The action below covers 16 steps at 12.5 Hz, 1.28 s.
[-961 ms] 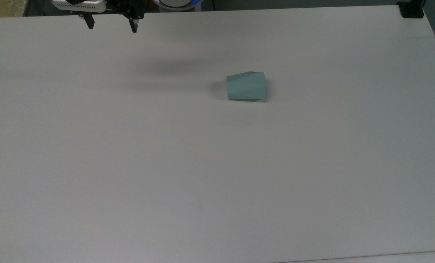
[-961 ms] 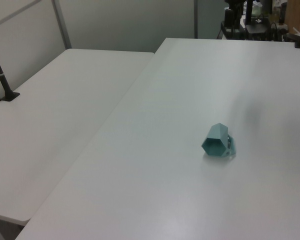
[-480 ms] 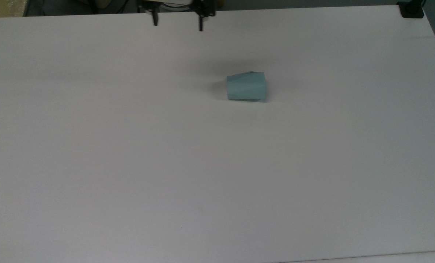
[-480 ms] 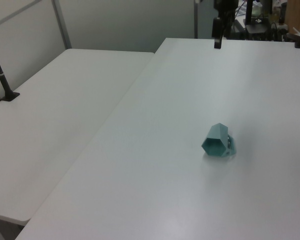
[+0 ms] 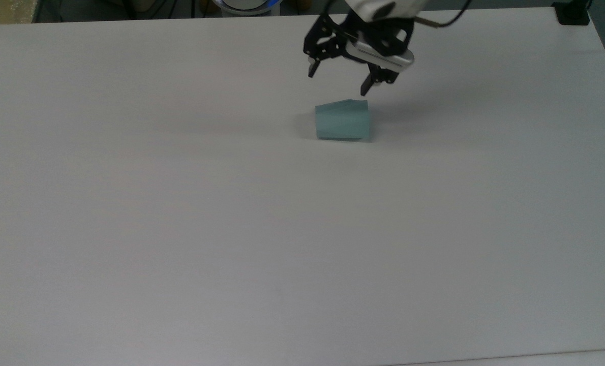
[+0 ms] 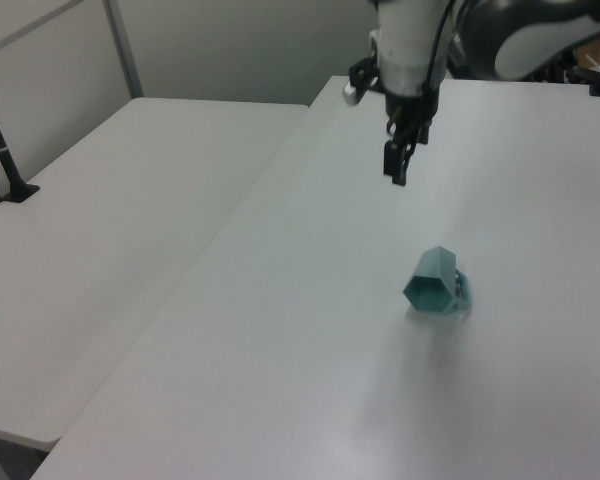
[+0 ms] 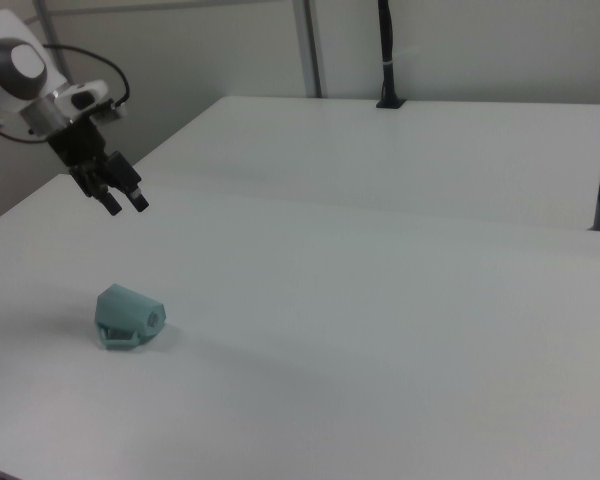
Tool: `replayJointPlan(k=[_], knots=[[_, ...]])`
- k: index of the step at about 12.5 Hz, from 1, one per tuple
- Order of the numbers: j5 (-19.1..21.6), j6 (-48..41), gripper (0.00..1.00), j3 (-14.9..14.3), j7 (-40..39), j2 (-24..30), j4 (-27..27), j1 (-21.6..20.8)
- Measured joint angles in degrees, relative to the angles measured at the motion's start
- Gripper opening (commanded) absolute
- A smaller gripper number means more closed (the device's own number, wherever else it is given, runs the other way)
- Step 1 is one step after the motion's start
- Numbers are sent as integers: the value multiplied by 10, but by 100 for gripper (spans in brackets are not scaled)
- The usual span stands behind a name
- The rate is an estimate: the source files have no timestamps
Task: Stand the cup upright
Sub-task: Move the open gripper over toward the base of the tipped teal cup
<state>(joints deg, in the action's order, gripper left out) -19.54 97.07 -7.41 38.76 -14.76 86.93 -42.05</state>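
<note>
Since half a second ago my claw (image 5: 339, 81) has swept from the top edge of the top view down and to the right, and it now hangs just above the cup (image 5: 342, 120); the cup itself has not budged. Its two fingers are spread wide with nothing between them, one fingertip toward the top view's left, the other close over the cup's upper right corner. In the left view the claw (image 6: 394, 172) sits up and left of the cup (image 6: 436, 281), clearly apart from it. That faceted teal cup lies on its side a little above centre of the white table (image 5: 180, 229), wide rim toward the top view's right. I judge the step to be the approach. To do it well I would straddle the cup's width near the rim, descend slowly, and keep clear of the tabletop before closing.
</note>
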Motion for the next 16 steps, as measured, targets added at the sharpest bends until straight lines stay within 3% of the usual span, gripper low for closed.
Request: replayJointPlan(k=[5,10,16], knots=[[-112,-18,100,1,85,-53,-23,-91],[-165,-62,100,2,141,-112,-23,-145],[-182,-69,100,3,151,-142,-23,-163]])
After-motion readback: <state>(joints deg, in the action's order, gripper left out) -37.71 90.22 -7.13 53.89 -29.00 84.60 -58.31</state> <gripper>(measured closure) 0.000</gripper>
